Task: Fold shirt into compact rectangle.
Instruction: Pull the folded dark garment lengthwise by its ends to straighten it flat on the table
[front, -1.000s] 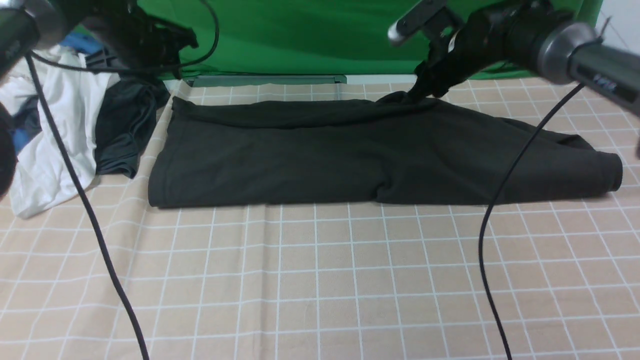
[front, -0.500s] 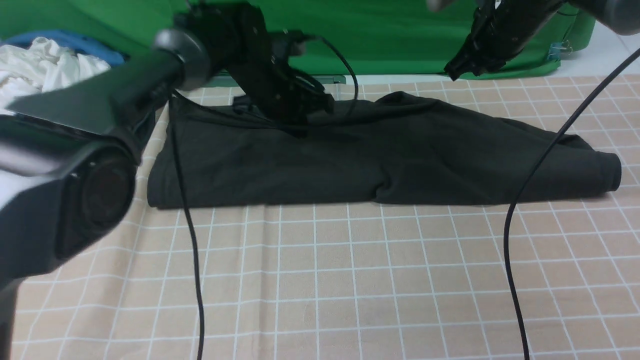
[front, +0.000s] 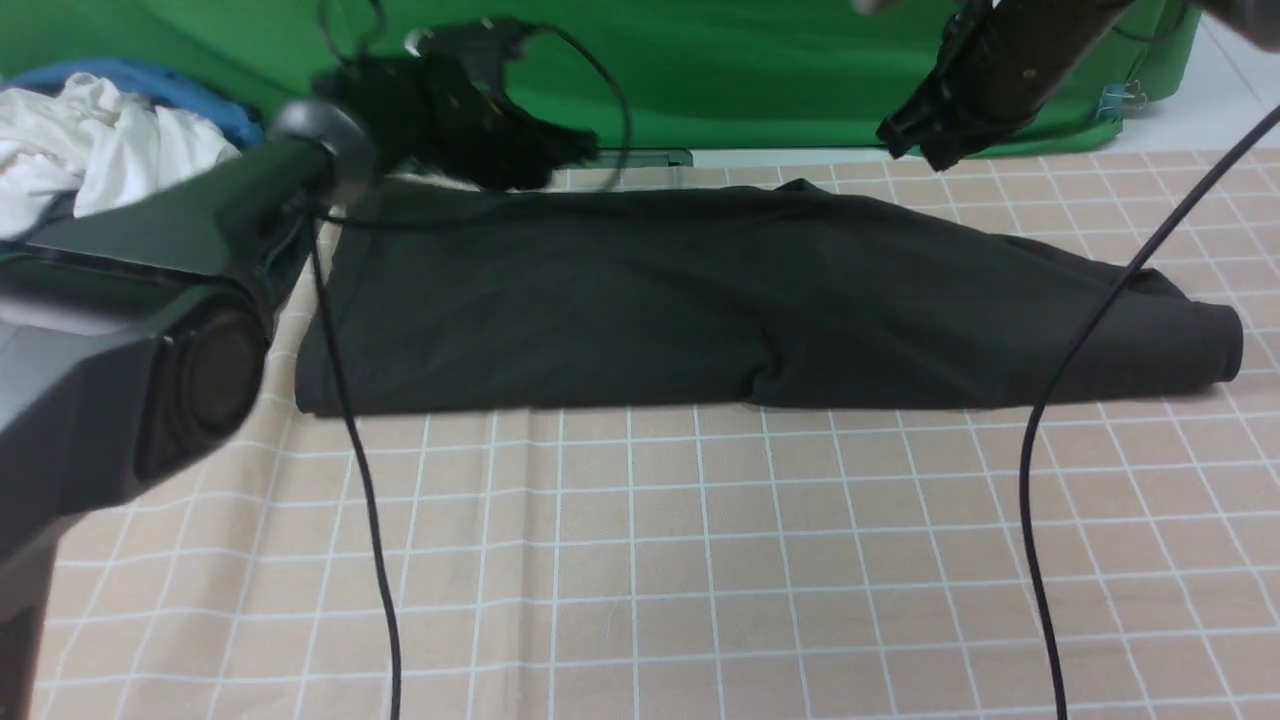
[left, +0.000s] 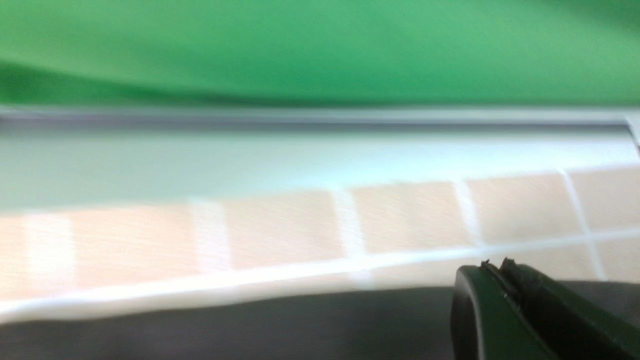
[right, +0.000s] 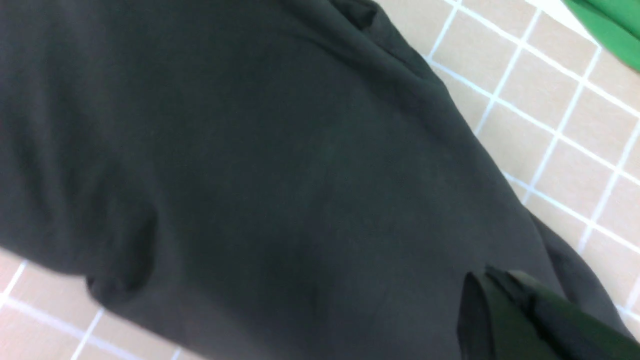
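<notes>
Black shirt (front: 700, 300) folded into a long band across the far half of a checked tablecloth (front: 700, 560), with the left gripper (front: 570, 150) and right gripper (front: 905, 135) hovering near the tablecloth's far edge, jaws pressed together, empty.

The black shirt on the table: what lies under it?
The beige grid tablecloth runs under the black shirt and shows around its edges. The part of the cloth beneath it, and any lower layers of the shirt, are covered and cannot be seen.

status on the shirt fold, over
Left and right jaws shut, empty, above shirt far edge. Shirt flat in long band, not yet compact. White clothes pile at far left.
</notes>
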